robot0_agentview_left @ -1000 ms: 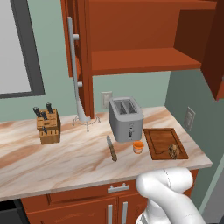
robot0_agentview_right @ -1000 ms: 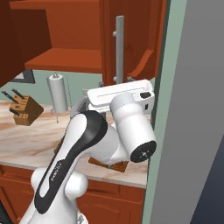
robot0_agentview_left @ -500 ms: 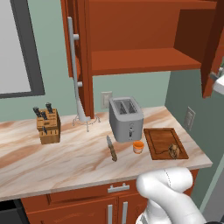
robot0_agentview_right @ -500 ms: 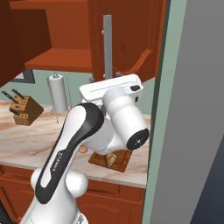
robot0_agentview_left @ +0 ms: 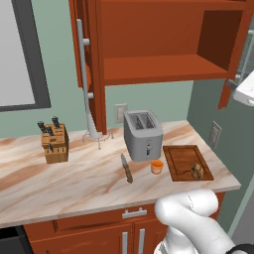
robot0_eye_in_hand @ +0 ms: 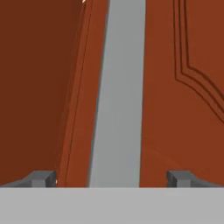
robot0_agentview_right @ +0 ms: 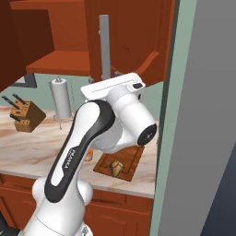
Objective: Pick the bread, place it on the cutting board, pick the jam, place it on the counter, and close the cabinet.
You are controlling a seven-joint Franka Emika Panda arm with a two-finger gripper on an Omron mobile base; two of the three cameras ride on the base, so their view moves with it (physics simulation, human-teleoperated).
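The bread (robot0_agentview_left: 197, 171) lies on the near right corner of the dark cutting board (robot0_agentview_left: 183, 158); the board (robot0_agentview_right: 131, 161) carries the bread (robot0_agentview_right: 116, 167) in the right base view too. The orange jam (robot0_agentview_left: 157, 166) stands on the counter (robot0_agentview_left: 74, 183) between toaster and board. The cabinet (robot0_agentview_left: 154, 34) is open, with its right door (robot0_agentview_right: 133, 37) partly swung. My gripper (robot0_eye_in_hand: 111, 179) is open, right against that door. The door's silver bar handle (robot0_eye_in_hand: 120, 96) runs between the two fingertips (robot0_eye_in_hand: 43, 178). My white hand (robot0_agentview_left: 246, 92) shows at the right edge.
A silver toaster (robot0_agentview_left: 143, 135) stands behind the jam, and a knife (robot0_agentview_left: 127, 168) lies to its left. The knife block (robot0_agentview_left: 54, 143) and a paper towel holder (robot0_agentview_right: 61, 99) sit further left. The left cabinet door (robot0_agentview_left: 89, 49) stands open. A grey wall (robot0_agentview_right: 203, 115) bounds the counter's right end.
The right cabinet door has swung inward with my hand on it. Its handle has shifted left in the right base view. My hand has come into the left base view's right edge.
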